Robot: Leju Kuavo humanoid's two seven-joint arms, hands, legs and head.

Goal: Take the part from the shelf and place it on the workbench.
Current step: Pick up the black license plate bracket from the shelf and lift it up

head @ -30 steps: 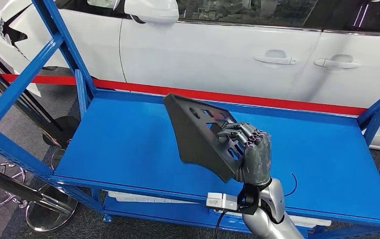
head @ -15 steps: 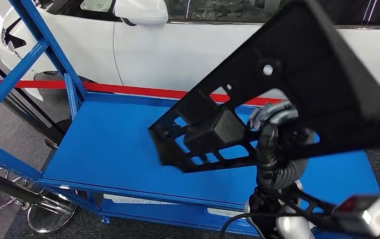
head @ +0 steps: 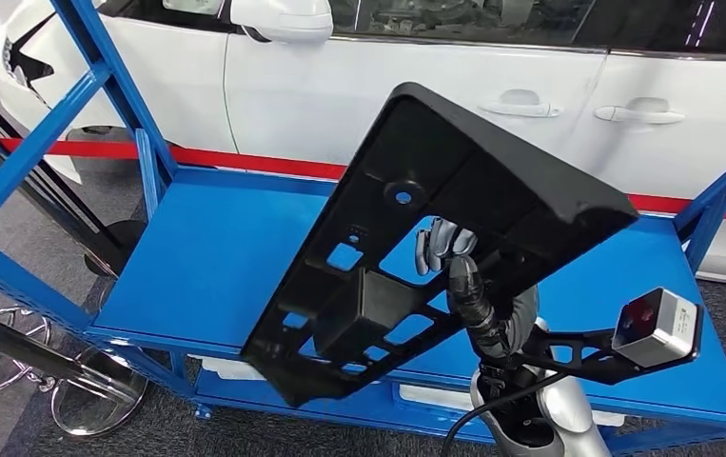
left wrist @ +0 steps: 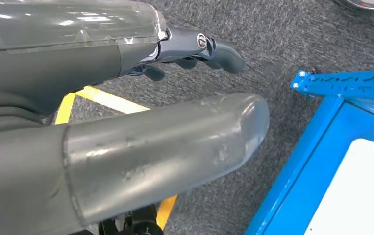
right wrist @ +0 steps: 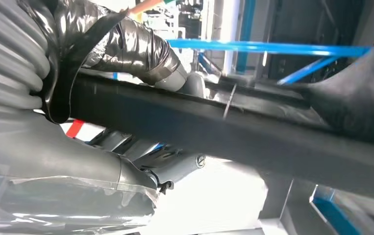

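Observation:
A large flat black plastic part (head: 406,248) with cut-out holes and a boxy lump is held up in the air over the blue shelf (head: 216,257), tilted with its far end high. My right hand (head: 463,276) grips it from beneath, its fingers poking through a cut-out. In the right wrist view the part's edge (right wrist: 224,132) runs across the picture, clamped between the thumb and the fingers of my right hand (right wrist: 126,98). My left hand (left wrist: 140,117) hangs over grey carpet, thumb clear of the fingers and holding nothing.
A white car (head: 492,95) stands behind the shelf, with a red barrier strip (head: 245,160) in front of it. Blue shelf uprights (head: 102,76) rise at the left and right. Chrome stool bases (head: 92,400) and a dark stand sit on the floor at the left.
The right hand has brought the part closer toward the camera and turned it; it now looms much larger. The view has shifted a little.

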